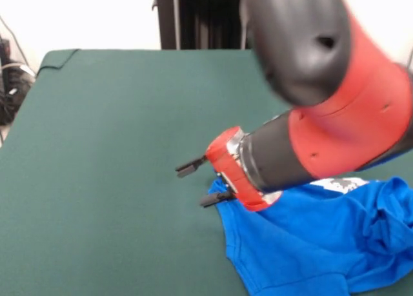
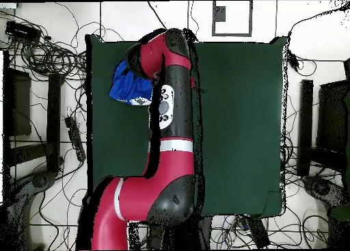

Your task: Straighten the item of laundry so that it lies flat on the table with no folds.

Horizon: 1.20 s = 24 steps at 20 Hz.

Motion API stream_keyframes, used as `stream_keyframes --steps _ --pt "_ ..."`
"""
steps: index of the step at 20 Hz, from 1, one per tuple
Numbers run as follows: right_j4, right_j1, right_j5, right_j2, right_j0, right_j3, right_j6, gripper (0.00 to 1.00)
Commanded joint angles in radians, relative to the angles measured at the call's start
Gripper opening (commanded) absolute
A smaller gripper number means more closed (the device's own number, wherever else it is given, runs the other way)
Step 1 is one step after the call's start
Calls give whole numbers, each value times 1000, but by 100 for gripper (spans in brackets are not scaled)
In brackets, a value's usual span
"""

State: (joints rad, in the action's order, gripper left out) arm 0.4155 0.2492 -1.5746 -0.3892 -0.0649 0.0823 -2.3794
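Note:
The bright blue T-shirt (image 1: 310, 238) lies crumpled at the table's near right in the front view, with folds on its right side and a strip of white-grey print (image 1: 339, 183) showing next to the arm. My gripper (image 1: 201, 183) points left, just above the dark green table (image 1: 97, 148). Its two black fingers (image 1: 189, 168) are spread and hold nothing. The lower finger is at the shirt's left edge. In the overhead view the shirt (image 2: 128, 85) is a bunched blue patch near the table's (image 2: 239, 125) upper left corner, partly hidden under my arm (image 2: 167, 91), which also hides the gripper.
The robot's black pedestal column (image 1: 200, 19) stands behind the table's far edge. Cables (image 1: 13, 77) lie off the table's left side. In the overhead view, cables (image 2: 48, 57) and equipment ring the table on all sides.

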Motion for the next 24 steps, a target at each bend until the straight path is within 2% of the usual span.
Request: stream_keyframes --steps 1,4,7,12,17,24 --pt "78 -125 95 -88 -121 111 76 100" --pt "20 -106 13 -37 -124 61 22 100" --pt "-27 -38 -50 4 -116 -48 -36 100" --pt "-87 17 -81 29 -113 -104 -114 100" --pt "-150 38 -33 82 -108 -48 -224 100" --pt "-154 78 119 103 -104 9 -339 100"
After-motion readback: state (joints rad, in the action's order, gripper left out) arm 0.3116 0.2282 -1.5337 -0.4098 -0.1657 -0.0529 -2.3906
